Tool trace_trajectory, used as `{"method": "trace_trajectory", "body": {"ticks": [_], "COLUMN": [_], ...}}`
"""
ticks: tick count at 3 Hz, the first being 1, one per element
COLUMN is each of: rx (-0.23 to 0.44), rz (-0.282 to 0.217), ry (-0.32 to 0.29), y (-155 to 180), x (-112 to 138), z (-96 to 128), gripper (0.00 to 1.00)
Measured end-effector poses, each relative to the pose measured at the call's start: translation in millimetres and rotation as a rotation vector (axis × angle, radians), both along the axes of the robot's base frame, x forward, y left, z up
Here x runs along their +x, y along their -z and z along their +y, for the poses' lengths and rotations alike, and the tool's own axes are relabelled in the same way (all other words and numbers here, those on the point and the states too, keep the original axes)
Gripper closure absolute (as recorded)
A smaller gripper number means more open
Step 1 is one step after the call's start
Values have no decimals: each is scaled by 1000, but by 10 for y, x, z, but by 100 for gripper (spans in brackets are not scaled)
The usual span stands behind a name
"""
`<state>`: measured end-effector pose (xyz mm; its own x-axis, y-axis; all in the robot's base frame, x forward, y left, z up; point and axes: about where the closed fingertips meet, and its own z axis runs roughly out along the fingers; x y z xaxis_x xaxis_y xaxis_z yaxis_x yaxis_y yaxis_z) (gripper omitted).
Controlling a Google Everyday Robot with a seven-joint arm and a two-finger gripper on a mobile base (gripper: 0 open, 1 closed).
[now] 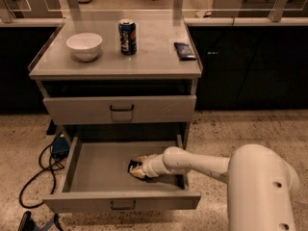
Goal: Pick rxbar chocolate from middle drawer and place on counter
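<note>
Open middle drawer [96, 165], below the counter [154, 57]: the gripper [135, 167] reaches in from the right at the black chocolate bar [130, 165], mostly hidden; its direction and the grip cannot be told

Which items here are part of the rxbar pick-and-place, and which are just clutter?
Job:
rxbar chocolate
gripper, at the bar inside the drawer
open middle drawer
counter

Lying about:
white bowl, soda can and dark blue packet, all on the counter
closed upper drawer
</note>
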<state>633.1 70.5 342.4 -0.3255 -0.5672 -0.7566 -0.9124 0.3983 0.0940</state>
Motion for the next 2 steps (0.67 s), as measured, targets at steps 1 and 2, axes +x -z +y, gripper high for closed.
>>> {"method": "trace_trajectory", "body": {"ticks": [1, 2], "rx": [0, 0], "rz": [0, 0], "ry": [0, 0], "y": [-47, -72], "x": [13, 12], "z": [-6, -10], "gripper": [89, 100]}}
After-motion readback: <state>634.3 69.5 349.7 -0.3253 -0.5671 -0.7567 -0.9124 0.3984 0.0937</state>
